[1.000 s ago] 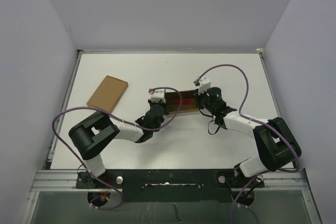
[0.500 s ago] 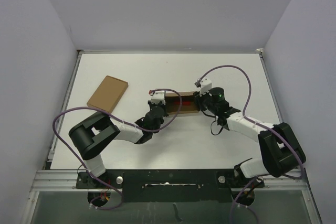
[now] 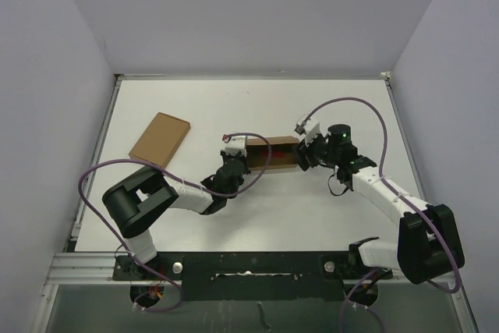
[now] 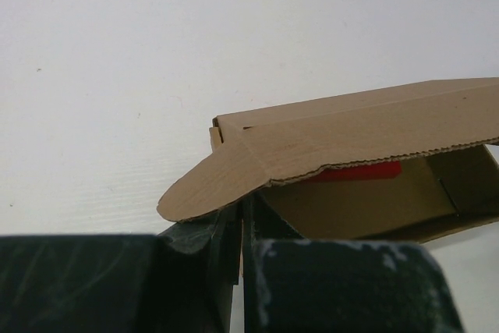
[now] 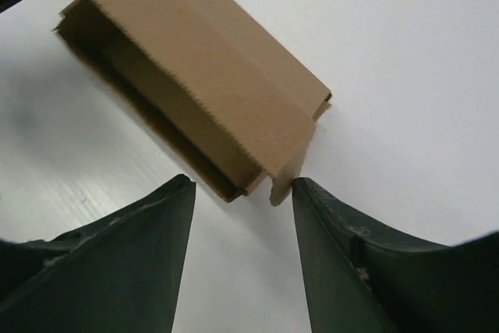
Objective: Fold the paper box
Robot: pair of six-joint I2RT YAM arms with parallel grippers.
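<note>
A white table (image 3: 327, 107) sat enclosed by plain pale walls (image 3: 257, 13). The paper box (image 3: 273, 154) lay at its centre, lid partly raised over a red block (image 4: 359, 171). The left gripper (image 4: 240, 228) was pressed together at the box's left end; whether cardboard sat between its fingers was unclear. The right gripper (image 5: 243, 183) stood spread just off the right end. A flat cardboard rectangle (image 3: 160, 139) lay well apart, far left.

Flat brown cardboard rect. (image 3: 160, 139) lies tilted, far-left on white table (image 3: 312, 216); red block (image 4: 359, 171) partly hidden.
</note>
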